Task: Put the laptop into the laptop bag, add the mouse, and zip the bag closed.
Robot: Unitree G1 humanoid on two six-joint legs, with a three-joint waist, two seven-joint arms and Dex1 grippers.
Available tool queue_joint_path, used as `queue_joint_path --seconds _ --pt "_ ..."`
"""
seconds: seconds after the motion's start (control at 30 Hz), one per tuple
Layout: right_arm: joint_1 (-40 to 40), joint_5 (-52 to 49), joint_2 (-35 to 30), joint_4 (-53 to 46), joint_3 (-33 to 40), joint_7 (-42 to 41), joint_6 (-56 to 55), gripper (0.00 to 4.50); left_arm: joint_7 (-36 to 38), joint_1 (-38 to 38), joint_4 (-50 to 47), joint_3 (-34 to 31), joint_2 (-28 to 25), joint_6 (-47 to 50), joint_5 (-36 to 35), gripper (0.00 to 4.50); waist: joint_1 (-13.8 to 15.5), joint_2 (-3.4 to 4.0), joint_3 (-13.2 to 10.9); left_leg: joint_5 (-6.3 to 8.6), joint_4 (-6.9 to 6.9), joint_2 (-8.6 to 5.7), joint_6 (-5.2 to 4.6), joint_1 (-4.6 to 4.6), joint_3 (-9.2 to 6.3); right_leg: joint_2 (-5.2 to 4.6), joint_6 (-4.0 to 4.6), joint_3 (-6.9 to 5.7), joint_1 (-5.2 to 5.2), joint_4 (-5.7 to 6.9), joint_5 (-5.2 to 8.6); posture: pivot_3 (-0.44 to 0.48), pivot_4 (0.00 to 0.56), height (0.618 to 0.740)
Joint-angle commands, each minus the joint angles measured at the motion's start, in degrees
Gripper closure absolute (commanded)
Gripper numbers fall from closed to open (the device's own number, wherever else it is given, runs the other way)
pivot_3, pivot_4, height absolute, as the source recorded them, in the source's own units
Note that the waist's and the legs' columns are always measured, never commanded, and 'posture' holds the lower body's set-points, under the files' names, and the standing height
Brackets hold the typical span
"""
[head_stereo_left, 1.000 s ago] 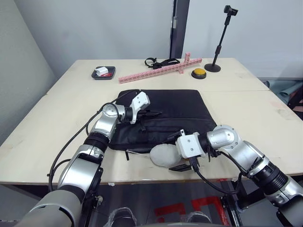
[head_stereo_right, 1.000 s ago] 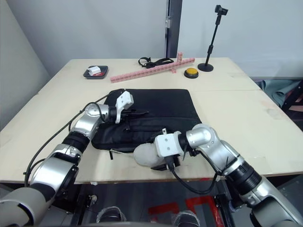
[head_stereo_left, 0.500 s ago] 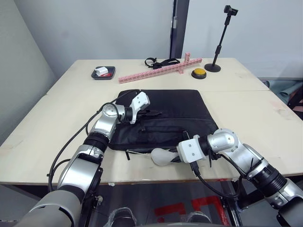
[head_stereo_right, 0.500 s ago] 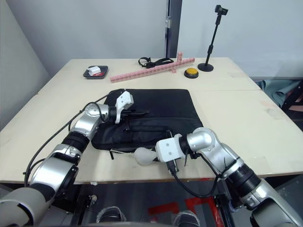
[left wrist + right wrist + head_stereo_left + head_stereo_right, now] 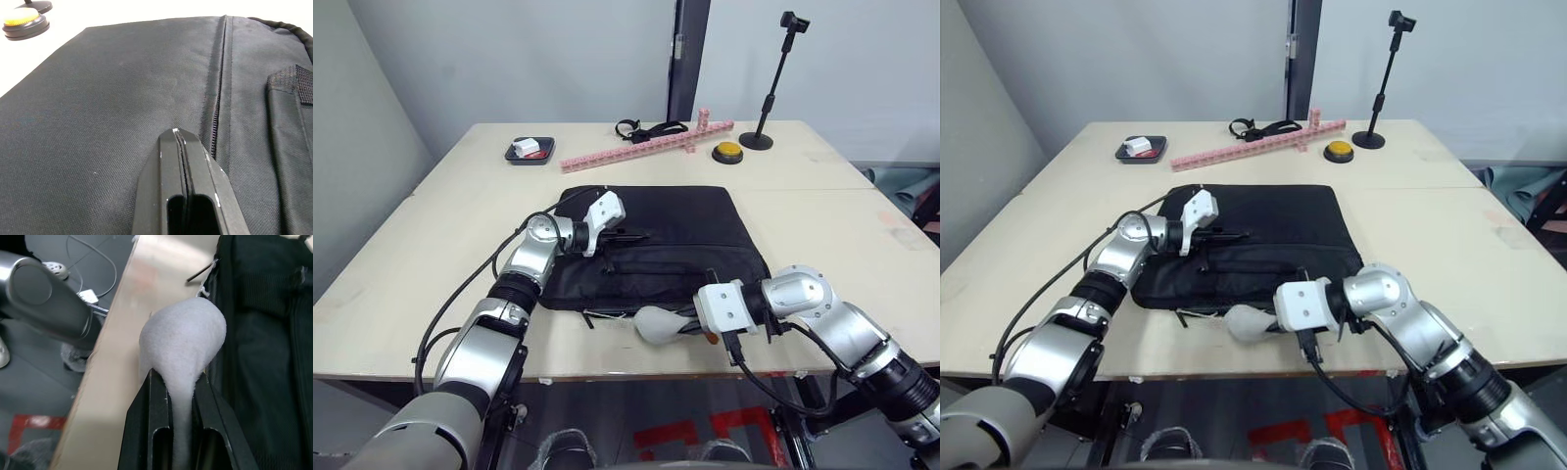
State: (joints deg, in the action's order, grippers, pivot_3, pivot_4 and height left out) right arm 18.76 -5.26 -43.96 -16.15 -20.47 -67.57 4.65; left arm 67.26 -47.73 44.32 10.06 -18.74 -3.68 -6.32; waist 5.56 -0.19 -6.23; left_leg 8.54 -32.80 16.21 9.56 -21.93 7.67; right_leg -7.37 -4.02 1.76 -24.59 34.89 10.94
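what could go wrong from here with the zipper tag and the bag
The right gripper pinches the plush zipper tag only at its narrow end, right at the table edge, so a slip could leave the zip open. The laptop bag looks flat but not yet zipped shut along its near side, with the left gripper closed on top, so the zip may just catch on fabric.

Laptop bag (image 5: 651, 240) lies flat mid-tabletop (image 5: 440, 225). Left gripper (image 5: 628, 234) rests on the bag's left part. Plush zipper tag at the bag's near edge, between the jaws of the right gripper (image 5: 688, 323). Behind the bag: small tray (image 5: 528, 150) far left, long block strip (image 5: 644, 146) centre, round button (image 5: 726, 152) and stand (image 5: 771, 88) to the right.
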Motion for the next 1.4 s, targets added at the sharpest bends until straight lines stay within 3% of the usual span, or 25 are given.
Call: queue_joint_path --seconds 0.03,0.33,0.93,1.4 --pt "-0.93 -2.04 -1.42 -2.14 3.37 -0.27 0.73 4.48 1.39 3.77 4.50 3.44 -0.25 2.79 3.88 4.50 0.00 0.01 0.03 0.00 0.01 0.00 0.00 0.00 0.00 0.00 0.00 0.00 0.00 0.00 0.00 0.000 0.150 0.740" --pt "-6.49 -5.36 -9.36 -0.13 11.79 -2.43 0.16 4.48 1.56 4.39 3.97 3.03 -0.48 2.93 3.57 4.50 0.14 0.06 0.08 0.01 0.21 -0.03 0.01 0.02 0.03 -0.02 -0.08 -0.02 0.03 -0.18 0.05 0.000 0.150 0.740" --pt "-16.00 -10.29 -16.97 6.79 26.61 -4.12 1.23 4.48 0.85 4.72 4.69 3.21 -0.28 2.59 4.26 4.50 0.20 0.10 0.16 0.01 0.29 -0.06 -0.02 0.00 0.07 -0.05 -0.21 -0.01 0.05 -0.35 0.12 0.000 0.150 0.740" --pt "-13.79 -8.36 -21.01 21.84 29.80 -6.09 -4.11 4.48 1.32 5.36 4.62 3.27 -0.83 2.07 4.43 4.50 0.08 0.01 0.23 0.01 0.43 -0.12 -0.11 -0.01 0.13 -0.09 -0.20 -0.01 0.16 -0.73 0.11 0.000 0.150 0.740"
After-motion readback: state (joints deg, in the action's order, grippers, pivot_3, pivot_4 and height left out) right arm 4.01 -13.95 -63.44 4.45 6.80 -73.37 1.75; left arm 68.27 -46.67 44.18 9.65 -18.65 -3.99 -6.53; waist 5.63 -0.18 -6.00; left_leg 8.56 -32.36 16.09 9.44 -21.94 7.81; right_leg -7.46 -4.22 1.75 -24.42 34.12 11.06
